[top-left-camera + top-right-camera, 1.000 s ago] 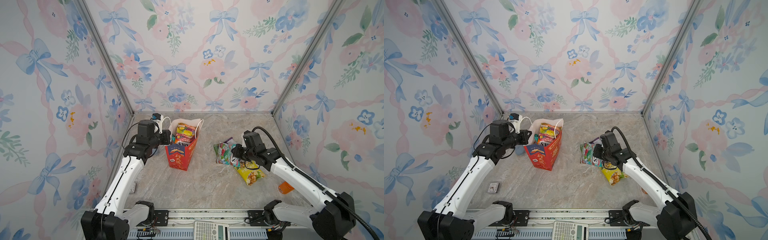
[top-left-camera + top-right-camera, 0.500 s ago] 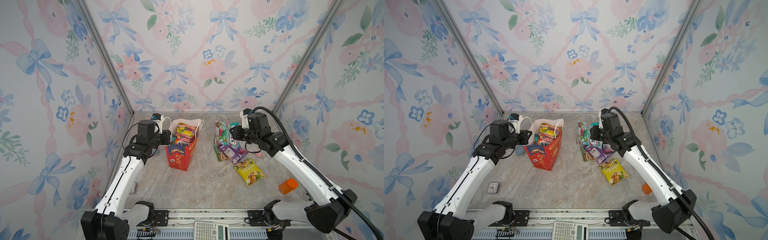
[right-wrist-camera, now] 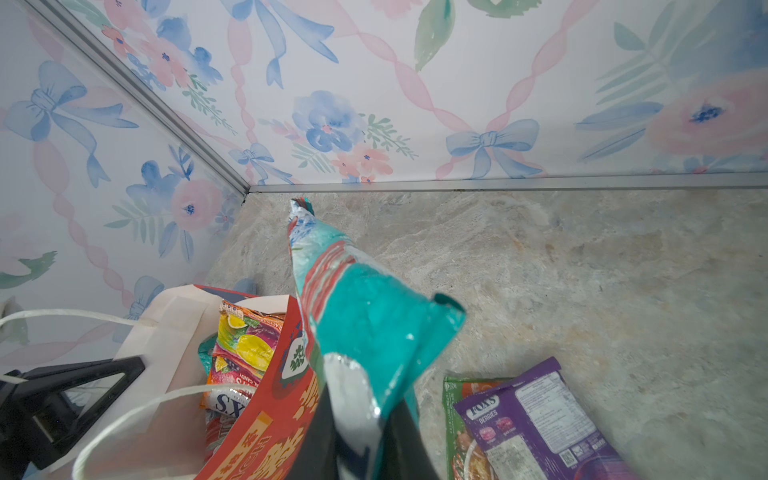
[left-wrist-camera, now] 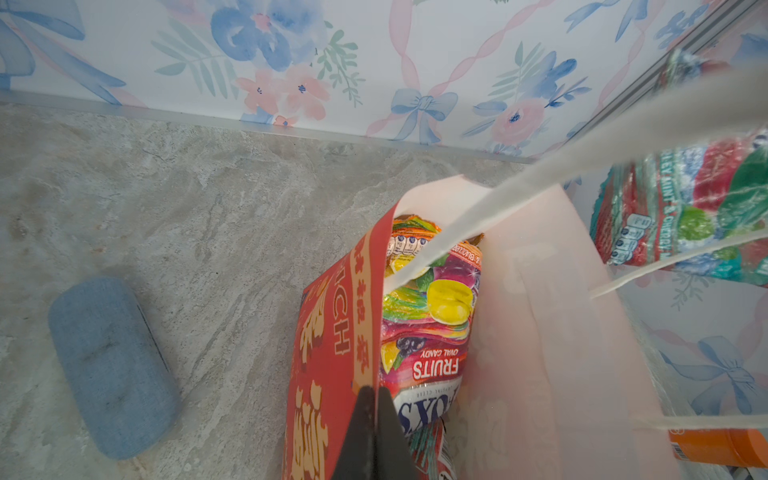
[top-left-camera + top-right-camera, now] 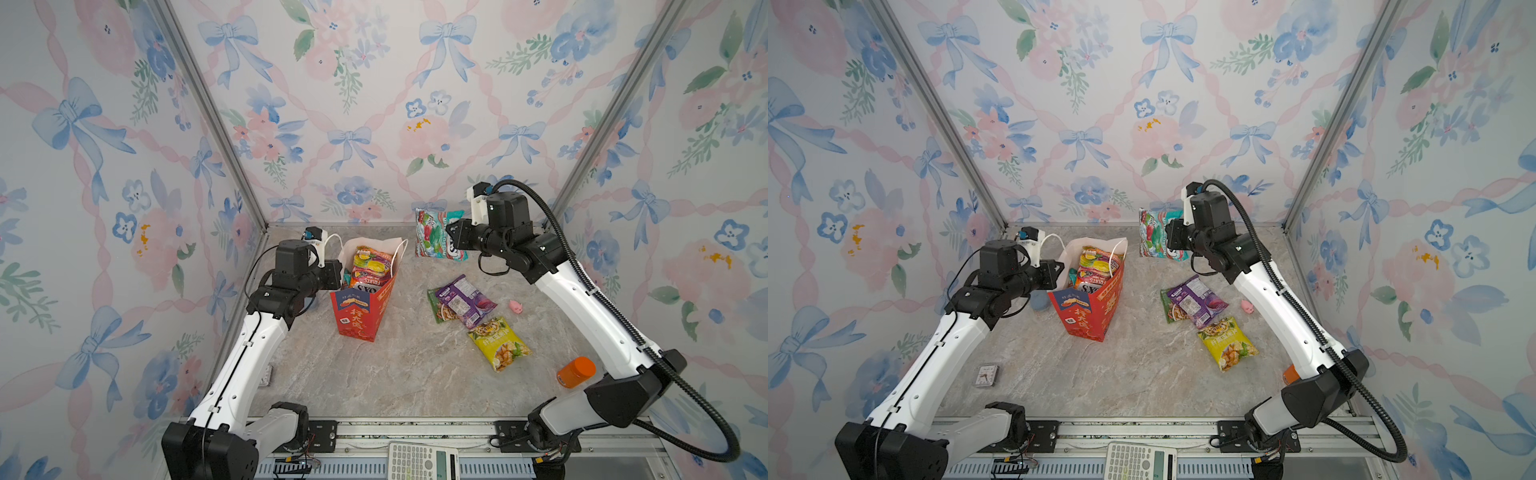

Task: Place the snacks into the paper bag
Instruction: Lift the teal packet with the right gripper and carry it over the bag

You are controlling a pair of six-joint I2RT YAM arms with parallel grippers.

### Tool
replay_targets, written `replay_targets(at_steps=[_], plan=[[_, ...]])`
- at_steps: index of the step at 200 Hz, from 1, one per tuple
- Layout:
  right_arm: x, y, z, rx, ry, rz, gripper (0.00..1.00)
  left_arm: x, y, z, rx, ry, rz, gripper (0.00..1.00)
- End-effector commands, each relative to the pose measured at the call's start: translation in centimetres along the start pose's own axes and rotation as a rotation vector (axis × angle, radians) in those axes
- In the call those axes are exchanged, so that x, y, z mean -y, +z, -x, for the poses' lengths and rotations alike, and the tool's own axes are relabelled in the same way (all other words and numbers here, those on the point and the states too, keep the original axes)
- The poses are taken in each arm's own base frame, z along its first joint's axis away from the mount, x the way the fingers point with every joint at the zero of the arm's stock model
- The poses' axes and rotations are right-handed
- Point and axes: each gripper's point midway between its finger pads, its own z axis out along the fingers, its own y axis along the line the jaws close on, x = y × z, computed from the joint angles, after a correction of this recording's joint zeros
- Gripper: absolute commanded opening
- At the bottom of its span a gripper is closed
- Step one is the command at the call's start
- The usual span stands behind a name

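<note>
We see the red paper gift bag (image 5: 359,320), with gold characters and white rope handles, standing upright left of centre in both top views on the grey marbled counter (image 5: 374,374). The left pincer (image 5: 338,277) is clamped on the bag's left rim (in the left wrist view its black fingertips (image 4: 361,432) pinch the edge of the red wall). Several glossy candy packets (image 5: 372,266) stand inside the bag, one printed "FRUITS".

The right pincer (image 5: 455,235) grips a teal glossy plastic packet (image 5: 434,232) by one edge. It holds the packet in the air just above the middle of the frame, up and to the right of the bag's mouth and apart from it.

Three snacks lie flat on the counter right of centre. A purple plastic packet (image 5: 465,301) printed "FOX'S" overlaps a green plastic packet (image 5: 435,309), and a yellow-green plastic packet (image 5: 500,343) lies just below them.

A small pink pig toy (image 5: 516,306) sits right of the purple one. An orange plastic bottle (image 5: 575,372) lies at lower right, a white calculator (image 5: 422,461) at the bottom edge, and a blue fabric case (image 4: 112,365) on the counter near the bag.
</note>
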Motion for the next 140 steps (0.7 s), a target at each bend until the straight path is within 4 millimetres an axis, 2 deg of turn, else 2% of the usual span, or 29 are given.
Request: replay_targets(at_steps=[1, 41, 48, 52, 87, 108, 140], plan=[[-1.8, -0.4, 2.0, 0.037, -0.047, 0.042, 0.00, 1.2, -1.5, 2.0, 0.084, 0.027, -0.044, 0.00], [-3.7, 0.1, 3.9, 0.062, -0.080, 0.076, 0.00, 1.3, -1.6, 2.2, 0.089, 0.030, -0.046, 0.00], [-4.2, -0.5, 4.6, 0.078, -0.088, 0.086, 0.00, 1.3, -1.6, 2.1, 0.088, 0.031, -0.045, 0.00], [-4.4, 0.5, 4.4, 0.061, -0.096, 0.085, 0.00, 1.3, -1.6, 2.1, 0.090, 0.032, -0.046, 0.00], [-7.6, 0.6, 5.8, 0.079, -0.158, 0.159, 0.00, 1.3, -1.7, 2.1, 0.090, 0.033, -0.049, 0.00], [-9.9, 0.9, 5.7, 0.057, -0.219, 0.224, 0.00, 1.4, -1.8, 2.2, 0.092, 0.034, -0.050, 0.00], [-13.0, 1.6, 3.8, -0.010, -0.344, 0.274, 0.00, 1.3, -1.8, 2.1, 0.092, 0.035, -0.048, 0.00]])
